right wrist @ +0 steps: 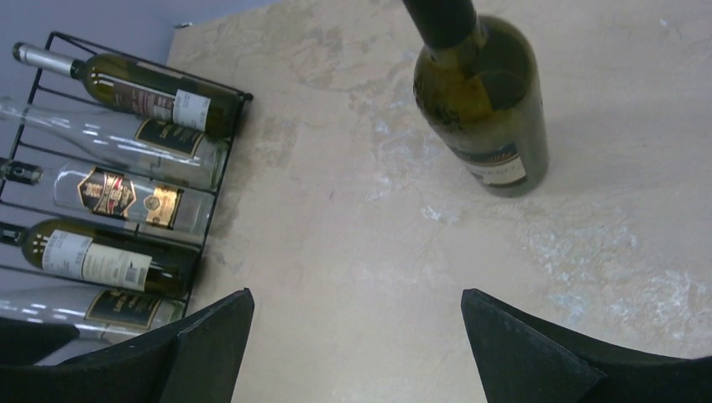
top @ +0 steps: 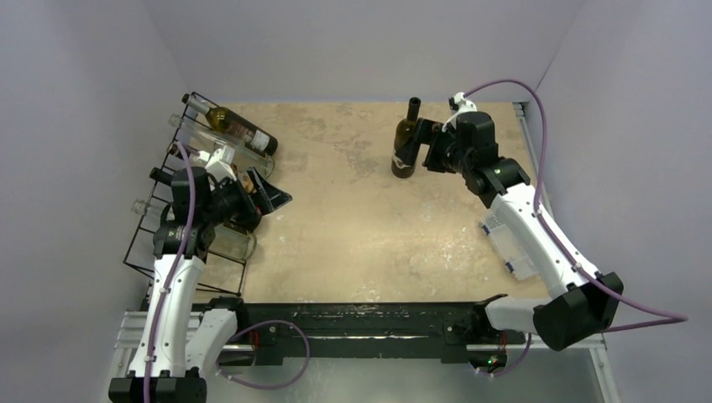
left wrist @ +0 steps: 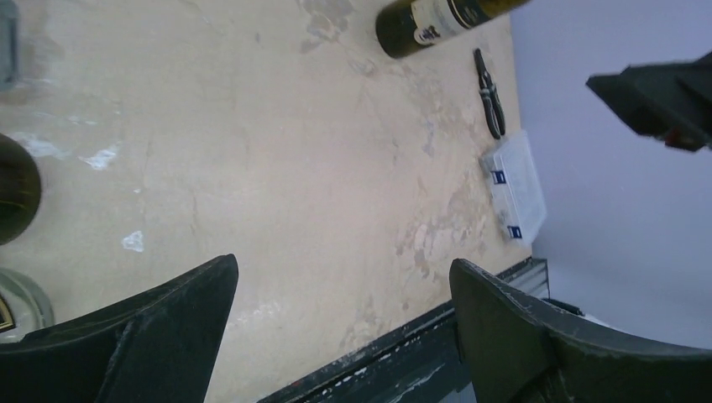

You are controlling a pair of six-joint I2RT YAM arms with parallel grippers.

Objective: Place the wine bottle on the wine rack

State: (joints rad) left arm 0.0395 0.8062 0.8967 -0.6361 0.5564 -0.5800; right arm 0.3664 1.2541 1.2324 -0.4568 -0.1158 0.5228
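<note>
A dark green wine bottle (top: 405, 144) stands upright on the tan table at the back, right of centre. It also shows in the right wrist view (right wrist: 491, 101) and the left wrist view (left wrist: 437, 18). My right gripper (top: 426, 143) is open and empty just right of the bottle, not touching it; in its wrist view (right wrist: 357, 311) the bottle is ahead of the fingers. The black wire wine rack (top: 143, 222) stands at the left edge and holds several lying bottles (right wrist: 126, 168). My left gripper (top: 270, 195) is open and empty beside the rack's right side (left wrist: 344, 290).
A clear plastic parts box (left wrist: 516, 186) and black pliers (left wrist: 489, 105) lie near the table's right edge. The box sits under my right arm (top: 514, 243). Purple cables run along both arms. A black rail (top: 369, 319) lines the near edge.
</note>
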